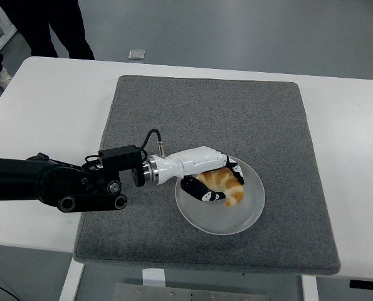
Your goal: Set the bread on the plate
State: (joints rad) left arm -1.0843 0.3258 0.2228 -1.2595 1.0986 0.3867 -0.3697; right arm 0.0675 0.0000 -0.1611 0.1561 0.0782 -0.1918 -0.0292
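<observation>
While its fingers (206,195) curl around the croissant (223,184), the left hand (205,174) holds it over the white plate (249,210) (on a grey mat (236,113)) on the white bench (48,106).

A grey mat (205,113) lies on the white table (48,100), covering most of its middle. Beyond the far edge, a person's dark-trousered legs (45,28) stand on the grey floor (a small pale square (136,54) lies nearby).

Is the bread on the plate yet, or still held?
Both: the bread lies over the plate, with the left hand shut on it. Whether it touches: cannot tell.
</observation>
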